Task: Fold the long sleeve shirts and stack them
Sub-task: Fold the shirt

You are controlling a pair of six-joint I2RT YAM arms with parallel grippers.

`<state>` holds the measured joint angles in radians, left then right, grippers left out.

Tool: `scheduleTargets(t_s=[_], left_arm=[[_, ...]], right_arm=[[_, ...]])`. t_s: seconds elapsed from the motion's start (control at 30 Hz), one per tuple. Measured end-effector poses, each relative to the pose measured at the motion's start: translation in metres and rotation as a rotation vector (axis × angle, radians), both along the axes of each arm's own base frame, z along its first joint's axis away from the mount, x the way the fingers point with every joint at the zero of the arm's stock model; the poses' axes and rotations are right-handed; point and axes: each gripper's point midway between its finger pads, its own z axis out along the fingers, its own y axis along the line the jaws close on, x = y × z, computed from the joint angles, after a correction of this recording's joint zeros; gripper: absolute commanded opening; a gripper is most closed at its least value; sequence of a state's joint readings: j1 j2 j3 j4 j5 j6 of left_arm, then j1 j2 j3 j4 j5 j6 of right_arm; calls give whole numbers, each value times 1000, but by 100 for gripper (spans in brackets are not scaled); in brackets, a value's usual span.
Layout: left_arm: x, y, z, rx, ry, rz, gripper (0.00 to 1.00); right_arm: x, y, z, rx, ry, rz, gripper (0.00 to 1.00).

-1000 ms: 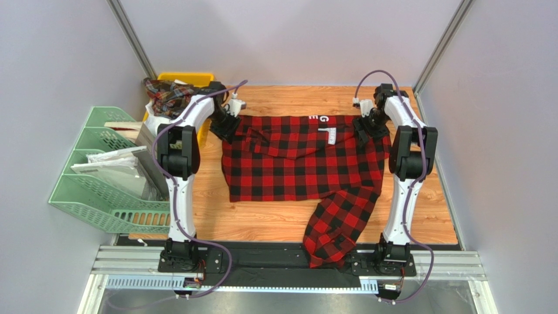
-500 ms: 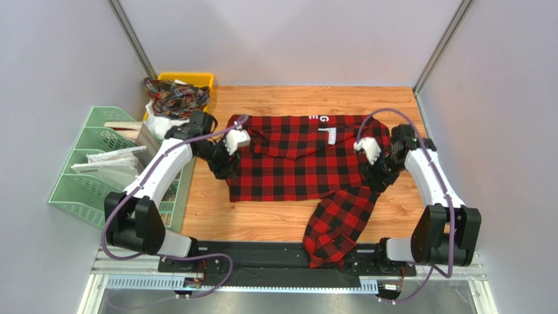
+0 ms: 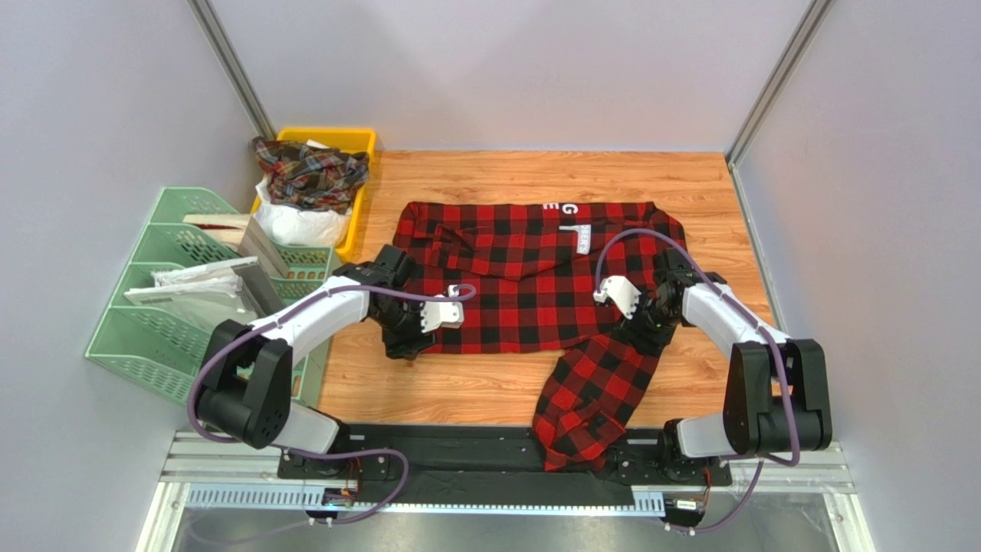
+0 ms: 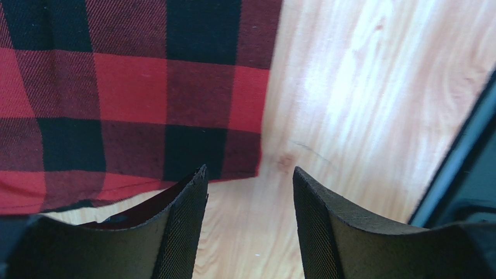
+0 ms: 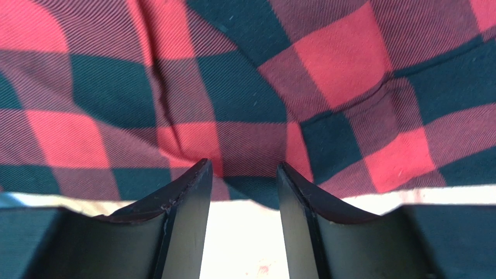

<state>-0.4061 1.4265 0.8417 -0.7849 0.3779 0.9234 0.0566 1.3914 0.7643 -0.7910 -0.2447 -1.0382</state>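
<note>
Grey partition walls close round a wooden bench (image 3: 484,397). Most of its middle is taken by the red-and-black buffalo-check shirt (image 3: 518,276), spread flat with white printed lettering (image 3: 582,238) at the far side and one sleeve (image 3: 593,397) trailing over the near edge. It is soft flannel — light, limp, likelier to drag and wrinkle than to slide — so the hem corners look the best places to pinch, taking every layer of cloth there. A darker plaid shirt (image 3: 309,170) lies bundled in the yellow bin (image 3: 359,140) at the far left. The left end effector (image 4: 247,174) hovers part open at the near-left hem corner, holding nothing. The right end effector (image 5: 241,165) is parted over the near hem beside the sleeve and is empty too, though whether its tips touch cloth is hard to tell.
</note>
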Motion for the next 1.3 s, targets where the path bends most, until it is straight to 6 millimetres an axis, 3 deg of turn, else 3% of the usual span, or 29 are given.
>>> scheduleTargets(t_s=[0.13,0.4,0.63,0.9,1.1,1.2,1.23,1.3], left_arm=[[8,1,-13,33,-7,-14,64],[12,5,-24,69,-10,-40,65],[13,6,-24,84,-23,-52,63],[17,10,-25,110,-48,-76,49],[19,11,-25,120,-57,-82,40],[19,12,-26,123,-61,-84,39],[19,12,-26,124,-62,-84,35],[20,13,-26,126,-65,-86,23]], right_arm=[[5,2,-7,-10,0,15,49],[-2,0,-7,-37,17,61,66],[-12,-7,-3,-71,29,100,65],[-13,-12,4,-71,45,108,64],[-13,-9,-1,-60,49,106,51],[-13,-9,-13,-71,71,100,35],[-12,-9,-13,-72,67,95,24],[-10,-10,-14,-78,59,85,15]])
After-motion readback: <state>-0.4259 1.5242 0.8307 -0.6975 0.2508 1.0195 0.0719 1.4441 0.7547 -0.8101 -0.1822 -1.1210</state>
